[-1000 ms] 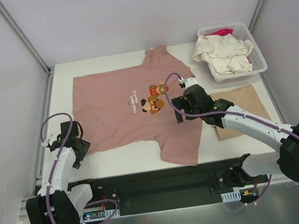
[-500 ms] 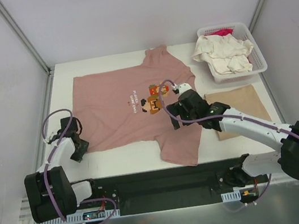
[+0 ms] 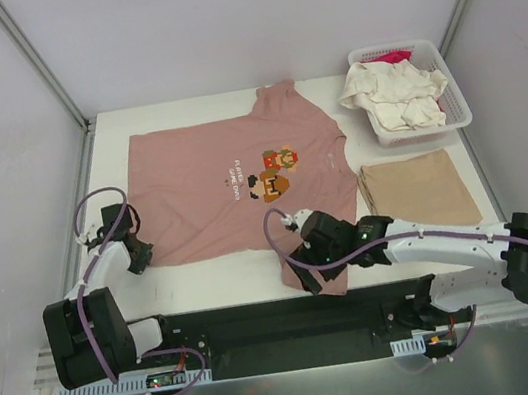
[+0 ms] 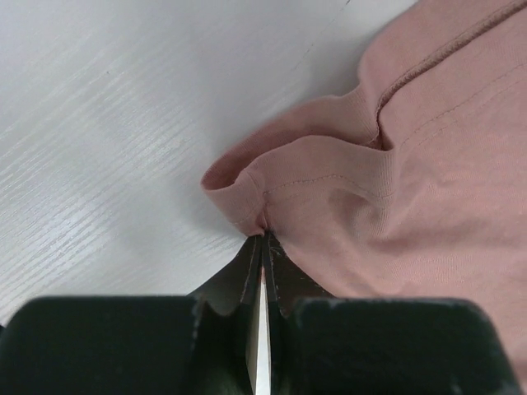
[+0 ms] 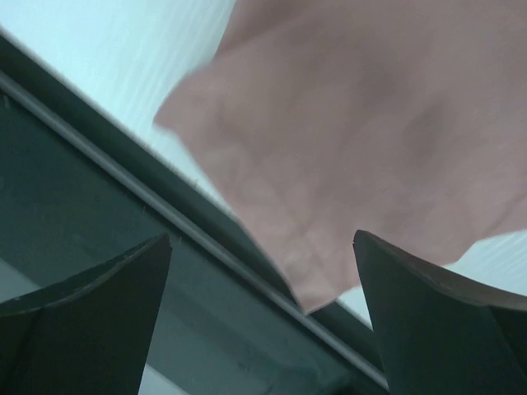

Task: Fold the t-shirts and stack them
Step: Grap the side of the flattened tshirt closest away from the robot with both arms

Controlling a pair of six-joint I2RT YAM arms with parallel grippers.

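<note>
The dusty-pink t-shirt (image 3: 211,181) with a pixel-figure print lies spread flat on the table. My left gripper (image 3: 139,258) sits at its near-left hem corner. In the left wrist view the jaws (image 4: 265,240) are shut, pinching the bunched hem of the pink cloth (image 4: 428,164). My right gripper (image 3: 307,269) hovers open over the near sleeve at the table's front edge. Its fingers straddle the sleeve's tip (image 5: 370,123) without touching it. A tan t-shirt (image 3: 417,192) lies folded at the right.
A white slatted basket (image 3: 459,112) at the back right holds a crumpled cream t-shirt (image 3: 397,94) and a bit of magenta cloth (image 3: 385,58). The black rail (image 5: 99,206) along the table's front edge runs just below the right gripper.
The left gripper has closed on the hem corner. The right arm has swung from the shirt's print down to the near sleeve at the front edge, staying open.
</note>
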